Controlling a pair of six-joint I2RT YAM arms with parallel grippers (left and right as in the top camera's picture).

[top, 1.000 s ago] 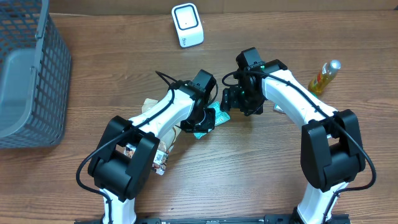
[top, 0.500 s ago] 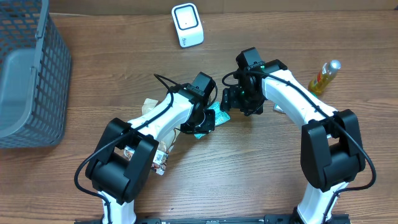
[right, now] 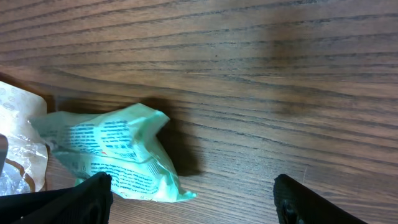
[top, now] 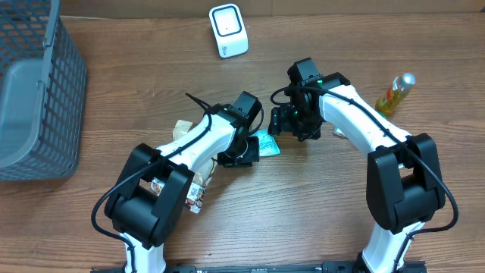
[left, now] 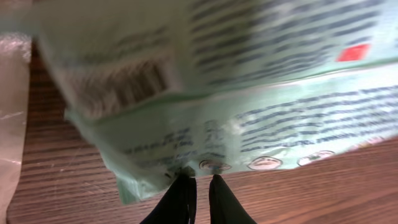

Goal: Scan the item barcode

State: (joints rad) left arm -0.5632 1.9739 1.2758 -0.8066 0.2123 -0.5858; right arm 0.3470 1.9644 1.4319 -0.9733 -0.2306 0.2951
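The item, a pale green packet [top: 267, 144], lies on the wooden table between my two grippers. In the left wrist view the packet [left: 249, 93] fills the upper frame, blurred, with its barcode [left: 121, 87] facing the camera. My left gripper [top: 244, 154] [left: 200, 182] is shut to a thin slit, its tips touching the packet's near edge with nothing between them. My right gripper [top: 286, 125] [right: 199, 199] hangs wide open just right of the packet [right: 118, 155], whose corner reaches toward the left finger [right: 87, 196]. The white scanner [top: 228, 30] stands at the back.
A grey wire basket [top: 38, 91] fills the far left. A yellow bottle [top: 395, 92] lies at the right. Clear-wrapped packets [top: 182, 133] and a small printed pack [top: 198, 196] lie beside the left arm. A crinkled clear wrapper [right: 15, 162] borders the green packet.
The green packet is still partly under my left gripper and now shows less, its right end about where it was. The left gripper drew back slightly down-left. The right arm held still.
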